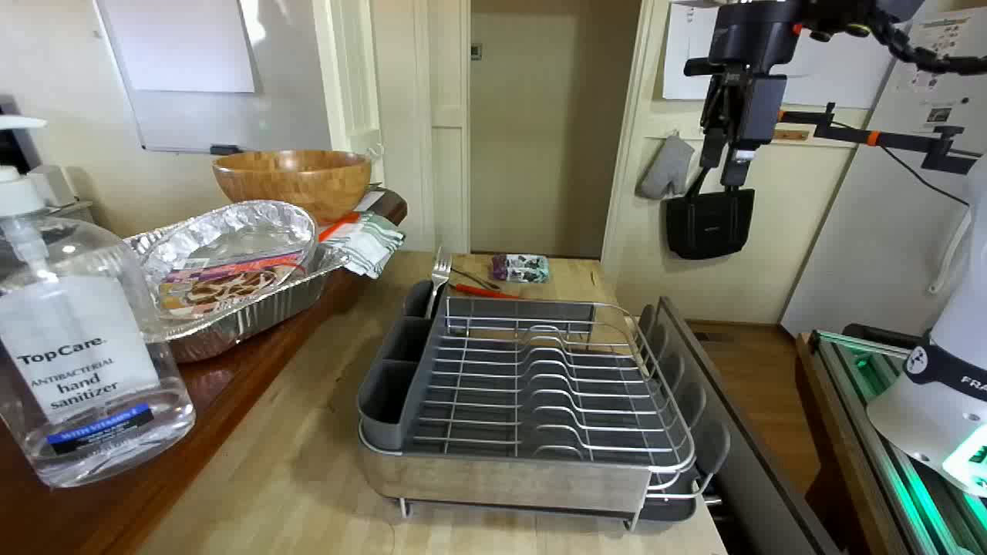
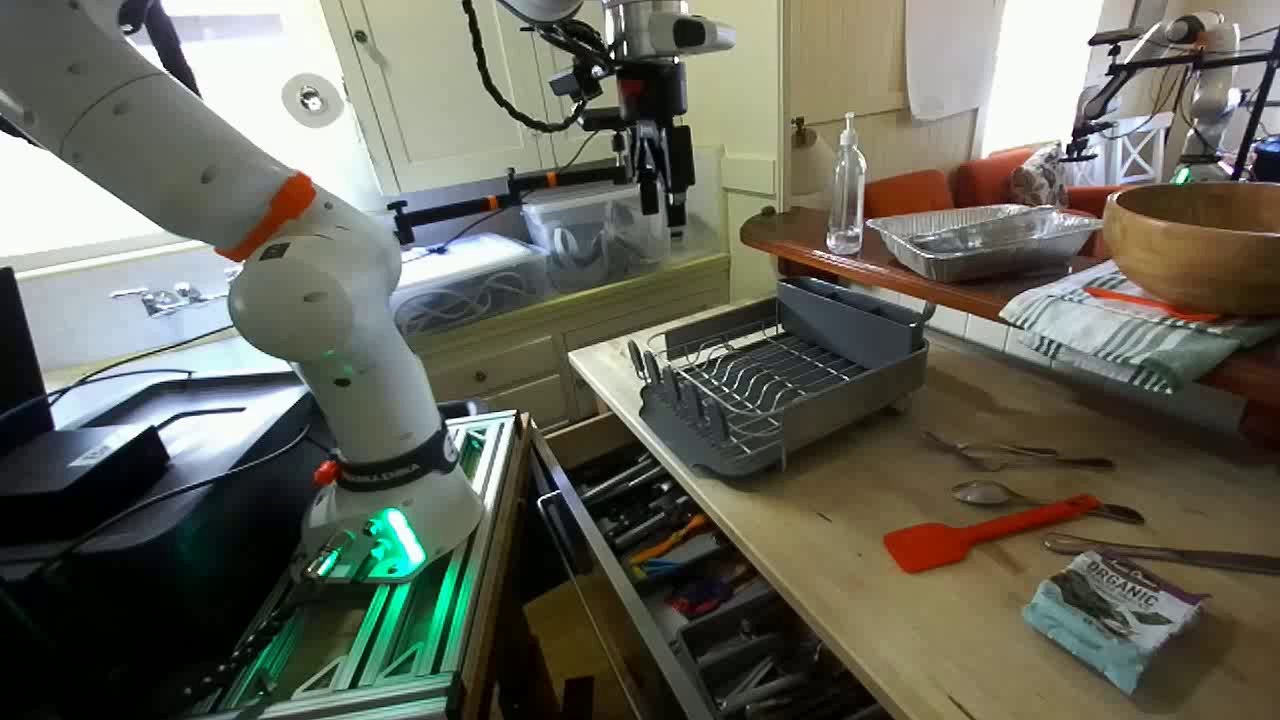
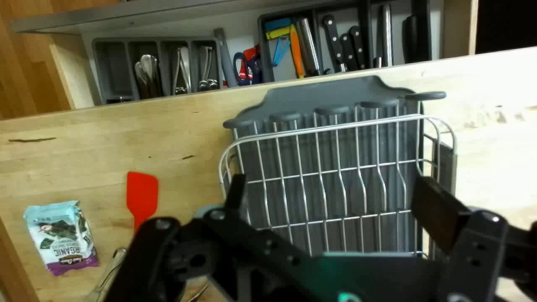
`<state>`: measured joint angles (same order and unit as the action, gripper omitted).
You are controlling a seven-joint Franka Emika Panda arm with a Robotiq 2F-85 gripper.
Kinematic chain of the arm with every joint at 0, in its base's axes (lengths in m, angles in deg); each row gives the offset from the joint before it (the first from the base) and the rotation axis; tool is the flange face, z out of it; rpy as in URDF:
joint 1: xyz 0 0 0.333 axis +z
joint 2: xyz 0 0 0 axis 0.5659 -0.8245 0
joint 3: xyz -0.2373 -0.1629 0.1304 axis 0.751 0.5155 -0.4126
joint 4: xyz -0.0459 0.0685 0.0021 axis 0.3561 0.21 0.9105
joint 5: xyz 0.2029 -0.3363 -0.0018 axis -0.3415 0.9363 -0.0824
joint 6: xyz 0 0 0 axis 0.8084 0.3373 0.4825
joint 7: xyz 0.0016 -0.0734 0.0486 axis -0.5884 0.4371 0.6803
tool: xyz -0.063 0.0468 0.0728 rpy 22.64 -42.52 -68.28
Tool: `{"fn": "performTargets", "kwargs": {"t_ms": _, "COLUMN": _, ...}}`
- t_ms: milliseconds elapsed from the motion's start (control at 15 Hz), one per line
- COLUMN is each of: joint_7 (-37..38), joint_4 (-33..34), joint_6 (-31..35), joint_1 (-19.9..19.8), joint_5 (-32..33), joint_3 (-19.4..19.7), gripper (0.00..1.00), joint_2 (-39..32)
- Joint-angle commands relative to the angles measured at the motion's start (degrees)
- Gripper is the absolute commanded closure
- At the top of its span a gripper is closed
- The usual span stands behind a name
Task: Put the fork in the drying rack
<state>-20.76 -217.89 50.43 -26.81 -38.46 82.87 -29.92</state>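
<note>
Fork (image 1: 441, 267) in drying rack (image 1: 505, 482), task prob. done
Leaning tines-up in caddy (image 1: 426, 362), far end, in an exterior view; fingers (image 3: 438, 212) spread w/ nothing held; no step left AFAICT.

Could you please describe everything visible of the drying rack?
The drying rack is a rectangular, metal-looking silvery wire frame with wavy plate slots and side panels, over a dark grey tray. A grey, plastic-looking utensil holder runs along one side; rounded tabs line the opposite side. It stands upright on a pale wooden counter. A fork leans tines up in the holder's end compartment. The end effector hangs higher, not touching.
</note>
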Motion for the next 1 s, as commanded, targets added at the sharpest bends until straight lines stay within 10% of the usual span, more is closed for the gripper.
{"fn": "performTargets", "kwargs": {"t_ms": 0, "joint_7": 0.01, "joint_4": 0.12, "joint_6": -0.13, "joint_1": -0.01, "joint_5": 0.0, "joint_3": -0.02, "gripper": 0.0, "joint_2": -0.04}}
{"fn": "performTargets", "kwargs": {"t_ms": 333, "joint_7": 0.77, "joint_4": -0.02, "joint_6": 0.4, "joint_1": -0.63, "joint_5": 0.54, "joint_3": -0.07, "gripper": 0.0, "joint_2": -0.46}}
{"fn": "performTargets", "kwargs": {"t_ms": 933, "joint_7": 7.04, "joint_4": -6.11, "joint_6": 19.9, "joint_1": -15.86, "joint_5": 5.23, "joint_3": 10.6, "gripper": 0.0, "joint_2": -3.2}}
